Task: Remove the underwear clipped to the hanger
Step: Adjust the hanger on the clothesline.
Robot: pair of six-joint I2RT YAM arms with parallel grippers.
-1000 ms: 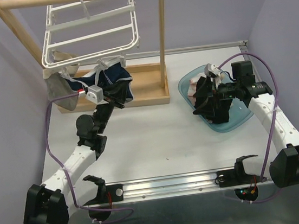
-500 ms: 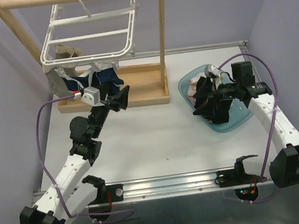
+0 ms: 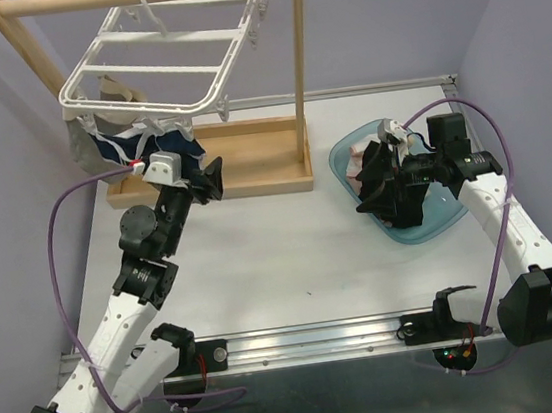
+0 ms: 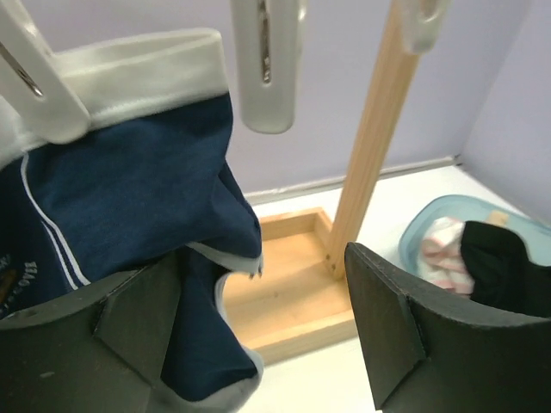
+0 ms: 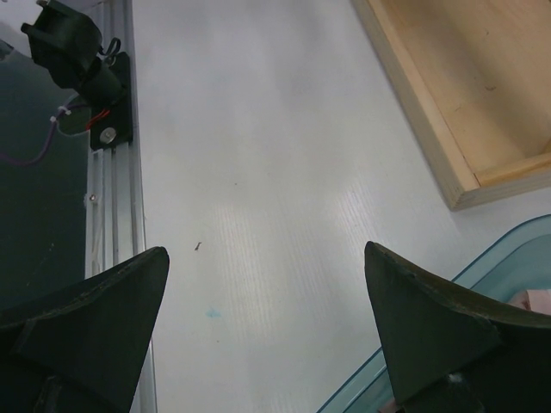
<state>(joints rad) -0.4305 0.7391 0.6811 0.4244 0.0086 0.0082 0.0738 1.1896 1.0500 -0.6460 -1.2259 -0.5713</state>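
Observation:
The white hanger (image 3: 143, 67) hangs tilted from the wooden rail. Navy underwear with white trim (image 3: 132, 143) is clipped under its near rim, and a grey piece (image 3: 78, 140) hangs to its left. In the left wrist view the navy underwear (image 4: 129, 181) hangs from a white clip (image 4: 34, 95), and a second clip (image 4: 265, 64) dangles with nothing in it. My left gripper (image 3: 207, 180) (image 4: 258, 344) is open just below. The cloth's lower fold hangs by its left finger (image 4: 86, 335). My right gripper (image 3: 380, 189) (image 5: 267, 335) is open, holding nothing.
A blue basin (image 3: 439, 217) (image 4: 422, 225) at the right holds pink-white (image 4: 443, 249) and black (image 4: 508, 267) cloth pieces. The wooden stand's base tray (image 3: 251, 164) (image 5: 465, 95) and upright post (image 4: 370, 138) are behind my left gripper. An aluminium rail (image 3: 313, 341) runs along the near edge.
My left gripper has opened and let go of the navy underwear, which has swung back under the hanger. The left arm has moved to the left and the hanger has tipped leftward. The right arm has not moved.

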